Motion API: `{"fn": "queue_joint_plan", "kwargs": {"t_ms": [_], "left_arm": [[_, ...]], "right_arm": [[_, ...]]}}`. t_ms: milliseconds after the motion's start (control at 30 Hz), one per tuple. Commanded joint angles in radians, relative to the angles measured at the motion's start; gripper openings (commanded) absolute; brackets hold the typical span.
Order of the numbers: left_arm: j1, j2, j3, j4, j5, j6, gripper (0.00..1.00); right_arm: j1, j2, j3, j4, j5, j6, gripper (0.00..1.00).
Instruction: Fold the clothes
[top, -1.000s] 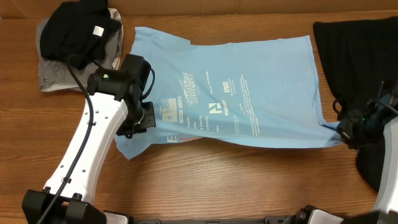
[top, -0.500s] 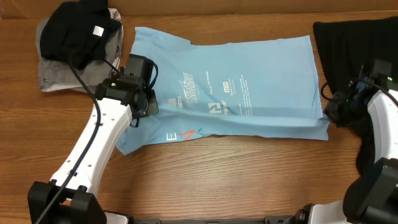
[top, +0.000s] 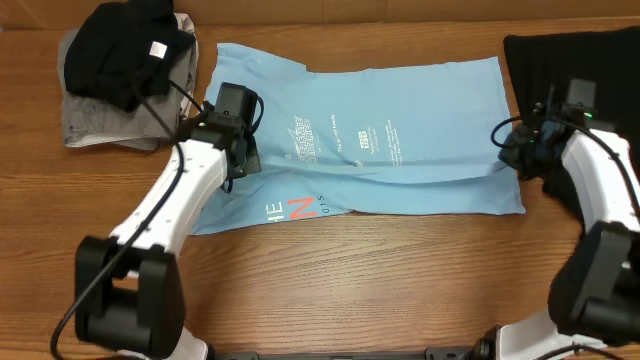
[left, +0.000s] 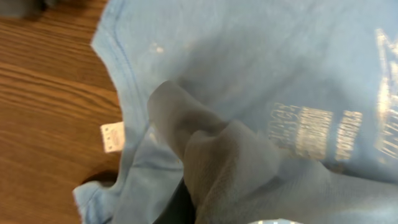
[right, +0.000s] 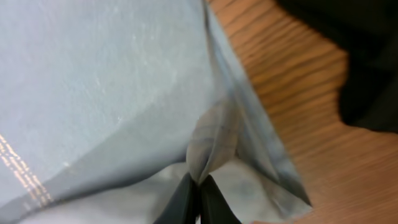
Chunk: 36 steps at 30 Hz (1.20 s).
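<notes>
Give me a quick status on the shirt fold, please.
Both shut: left gripper and right gripper pinching light blue T-shirt at opposite edges. Nearby: black garment, beside right gripper.

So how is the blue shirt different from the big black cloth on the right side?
The blue T-shirt has white print and red-and-white letters; the black garment looks plain. The T-shirt lies spread in the middle; the black garment runs off the right edge. The left gripper and right gripper pinch the T-shirt only. Both are soft cloth.
</notes>
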Motion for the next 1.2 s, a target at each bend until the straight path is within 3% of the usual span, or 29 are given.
{"fn": "queue_joint_plan", "kwargs": {"t_ms": [0,400,967,1000,1033,1067,1133,1167], "left_arm": [[0.006,0.037,0.0,0.041,-0.031,-0.003,0.04],[0.007,0.055,0.0,0.219,-0.08,-0.004,0.04],[0.013,0.055,0.0,0.236,-0.102,-0.004,0.1],[0.012,0.055,0.0,0.236,-0.102,-0.004,0.13],[0.012,0.055,0.0,0.235,-0.102,-0.004,0.23],[0.012,0.055,0.0,0.235,-0.102,-0.004,0.36],[0.012,0.055,0.0,0.233,-0.102,-0.004,0.5],[0.012,0.055,0.0,0.232,-0.102,-0.003,0.57]], "right_arm": [[0.005,0.052,0.026,0.037,0.002,0.0,0.04],[0.005,0.093,0.026,0.166,0.001,-0.001,0.04],[0.005,0.093,0.025,0.207,-0.006,-0.001,0.04],[0.005,0.093,0.025,0.21,-0.006,-0.001,0.07],[0.005,0.093,0.025,0.211,-0.006,-0.001,0.19],[0.005,0.093,0.025,0.213,-0.007,-0.001,0.5],[0.005,0.093,0.025,0.214,-0.011,-0.001,0.79],[0.005,0.093,0.025,0.214,-0.01,-0.002,0.84]]}}
